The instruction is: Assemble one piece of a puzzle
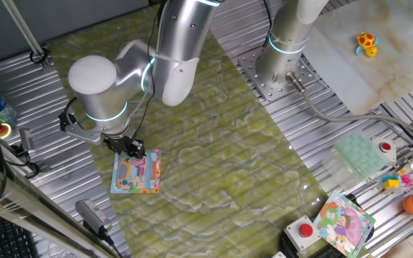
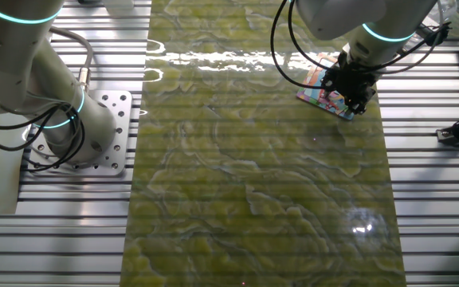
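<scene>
Placement of the piece is judged to be the step in hand. The gripper (image 1: 133,149) is lowered onto the upper edge of the puzzle (image 1: 136,174), which lies flat on the green mat (image 1: 221,158) near the mat's left border in one fixed view. The piece itself cannot be made out in either view; it is presumably hidden beneath the fingertips, and whether the jaws are closed on it or spread cannot be told. For a clean fit, the fragment is best kept flat and aligned with its gap before any downward pressure is applied. Pressure should be light and straight down, so that the puzzle is not slid across the mat. Release is best delayed until the fragment sits flush.
</scene>
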Controlling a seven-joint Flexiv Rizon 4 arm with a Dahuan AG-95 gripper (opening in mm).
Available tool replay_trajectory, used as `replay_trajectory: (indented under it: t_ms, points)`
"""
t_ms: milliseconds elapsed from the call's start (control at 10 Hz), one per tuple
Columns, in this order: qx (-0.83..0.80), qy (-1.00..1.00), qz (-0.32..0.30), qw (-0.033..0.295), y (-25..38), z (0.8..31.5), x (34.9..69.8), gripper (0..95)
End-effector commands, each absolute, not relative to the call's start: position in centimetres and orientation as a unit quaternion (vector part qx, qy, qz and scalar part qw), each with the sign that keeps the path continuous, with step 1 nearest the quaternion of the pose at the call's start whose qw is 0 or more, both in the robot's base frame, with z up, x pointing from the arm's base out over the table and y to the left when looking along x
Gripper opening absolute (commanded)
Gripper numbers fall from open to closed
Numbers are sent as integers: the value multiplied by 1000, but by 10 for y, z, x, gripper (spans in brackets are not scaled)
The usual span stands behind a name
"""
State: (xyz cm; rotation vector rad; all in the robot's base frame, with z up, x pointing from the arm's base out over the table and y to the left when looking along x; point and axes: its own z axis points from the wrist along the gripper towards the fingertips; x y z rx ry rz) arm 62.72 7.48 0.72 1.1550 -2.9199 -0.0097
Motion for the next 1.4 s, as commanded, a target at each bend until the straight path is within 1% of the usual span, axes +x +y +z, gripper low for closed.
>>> replay_trajectory:
  t_ms: [100, 1400]
  points:
    - [366, -931, -4, 0, 75, 5, 627, 570]
    - [354, -935, -8, -2, 75, 8, 627, 570]
